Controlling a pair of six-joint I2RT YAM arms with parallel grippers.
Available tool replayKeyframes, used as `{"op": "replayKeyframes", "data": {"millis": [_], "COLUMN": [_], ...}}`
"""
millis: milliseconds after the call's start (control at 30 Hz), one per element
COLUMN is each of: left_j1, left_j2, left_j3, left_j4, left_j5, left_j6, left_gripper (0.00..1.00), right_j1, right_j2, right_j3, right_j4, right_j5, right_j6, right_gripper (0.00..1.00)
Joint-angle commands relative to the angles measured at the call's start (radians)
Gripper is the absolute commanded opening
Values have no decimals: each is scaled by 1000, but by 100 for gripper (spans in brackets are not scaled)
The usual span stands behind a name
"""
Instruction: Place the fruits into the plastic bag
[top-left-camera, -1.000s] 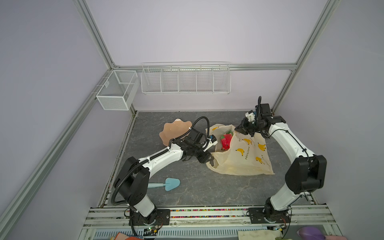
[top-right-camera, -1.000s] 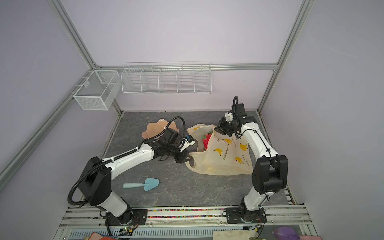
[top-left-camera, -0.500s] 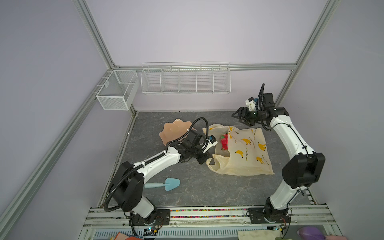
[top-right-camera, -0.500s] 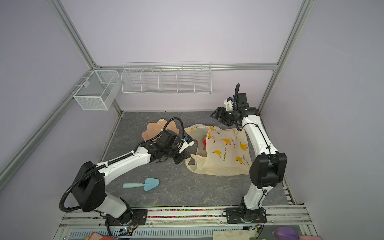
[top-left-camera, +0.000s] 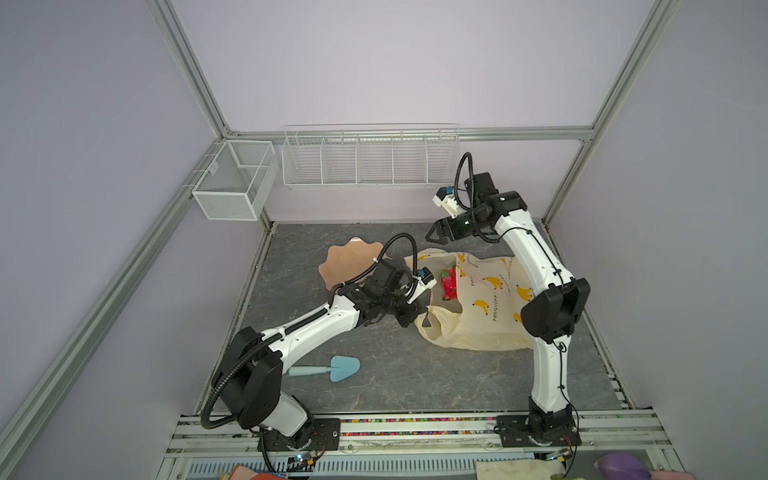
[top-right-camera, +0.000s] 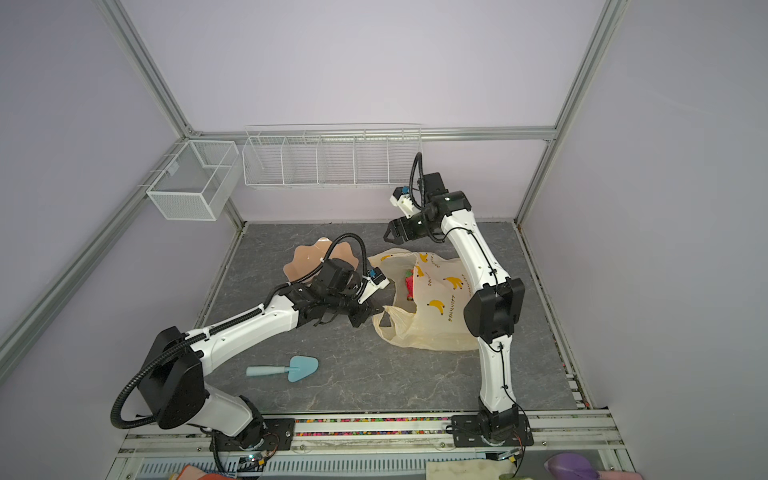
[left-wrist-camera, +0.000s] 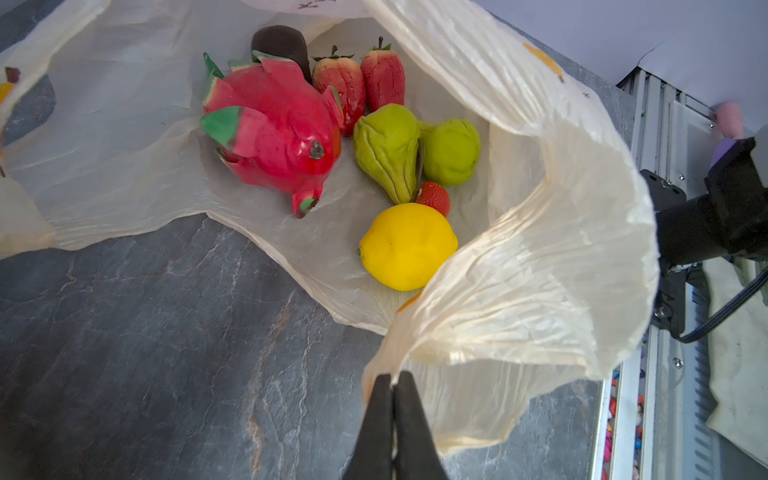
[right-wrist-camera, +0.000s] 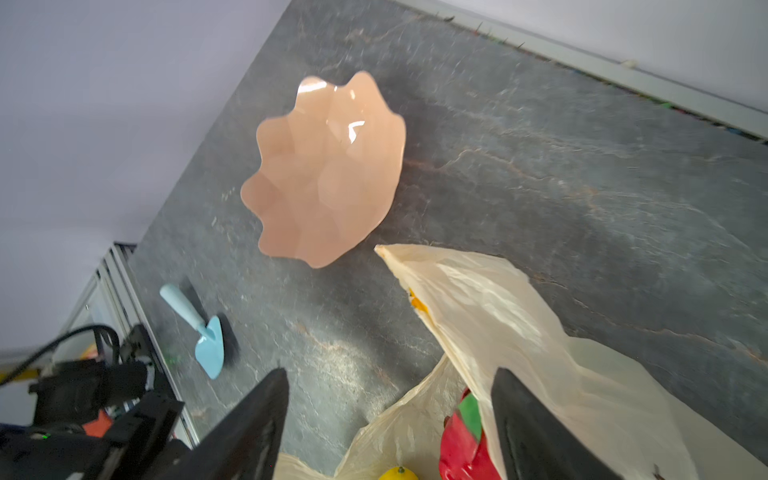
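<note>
**Fruits in bag, left pincer holds the rim up**

Left gripper (left-wrist-camera: 392, 380) is pressed together, pinching the rim of the thin translucent cream plastic bag (left-wrist-camera: 540, 291) with yellow banana print, so the mouth stands open. Right gripper (right-wrist-camera: 388, 374) is spread wide and empty, hovering at 12 o'clock of the bag mouth in both top views. Glossy toy fruits (left-wrist-camera: 382, 158) lie inside on the bag's lower layer: red-pink dragon fruit (left-wrist-camera: 270, 137) with green scales, strawberries (left-wrist-camera: 359, 83), yellow-green pear (left-wrist-camera: 388, 137), round yellow piece (left-wrist-camera: 407, 245), dark brown piece (left-wrist-camera: 280, 45). Peach scalloped dish (right-wrist-camera: 328, 170) sits at 10 o'clock of the bag, bare. Light blue plastic scoop (right-wrist-camera: 208, 345) lies at 8 o'clock, well apart. Judged: task near done. Bag film looks soft, light, slippery and easy to tear, so take it at the handle loops or bunched rim, not the flat wall. Fruits look hard, light and smooth, likely to roll out if the mouth tips
</note>
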Motion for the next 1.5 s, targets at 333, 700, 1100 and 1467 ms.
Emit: {"op": "replayKeyframes", "data": {"millis": [333,700,1100,1467], "left_j1": [-11,-14,-14,-12], "left_j2": [-38,-41,-41,1], "left_j3": [-1,0,5,65], "left_j4": [10,16,-7,-58], "left_j5": [-12,-8,2,-33], "left_j6": [-32,-31,-15,-79], "left_gripper": [0,0,0,0], "right_j1": [126,169,203,214], "right_j2": [63,95,166,210], "right_j3": [-47,-67,-67,-41], "right_j4": [13,50,118,214], "right_j5": [320,403,549,750], "right_j6": [-302,-381,-405,-275], "right_gripper": [78,79,78,7]}}
